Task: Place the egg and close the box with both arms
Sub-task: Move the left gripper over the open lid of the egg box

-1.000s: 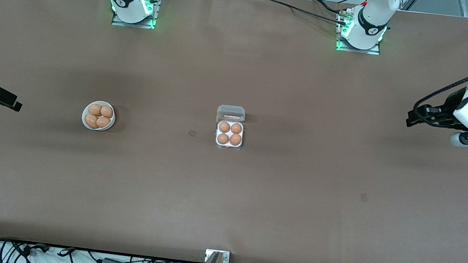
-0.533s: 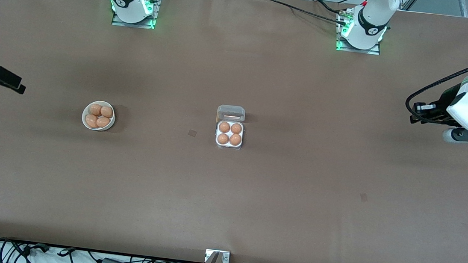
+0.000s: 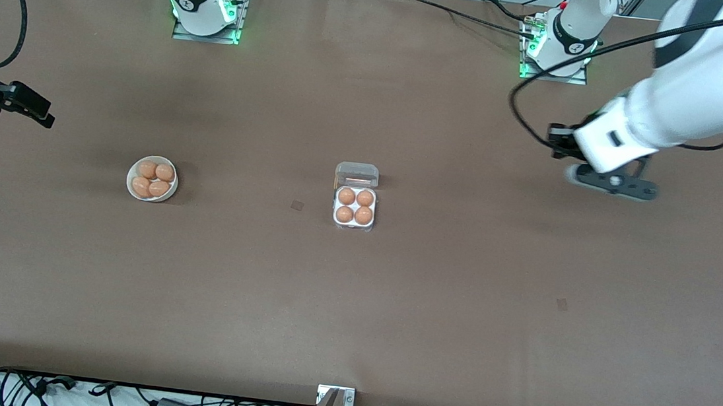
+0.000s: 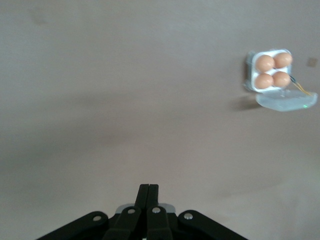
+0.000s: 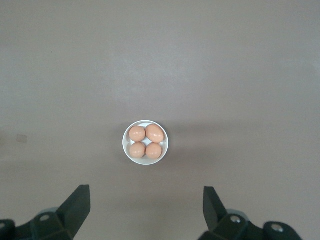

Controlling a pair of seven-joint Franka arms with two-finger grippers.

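I have the box (image 3: pixel 355 202) sitting mid-bench with its clear lid (image 3: pixel 357 175) swung up and all four cells filled with eggs (image 3: pixel 355 206), so by my reading only the closing is left. My left gripper (image 4: pixel 148 189) hangs over bare bench toward its own end, jaws pressed together on nothing, with the box well apart from the jaw tips and off to one side of their line. My right gripper (image 5: pixel 145 200) hangs over the bench at the other end, jaws spread wide and empty, and the white bowl (image 5: pixel 145 142) with four more eggs lies out ahead of them, roughly centred between the two tips.

I judge the box light and thin-walled, likely to skate on the smooth brown bench (image 3: pixel 458 305) if pushed from one side. The lid should flex and spring at its hinge. I would steady the tray wall with one set of jaws and press the lid's free edge down with the other, gently, since the eggs underneath will crack under a hard push.
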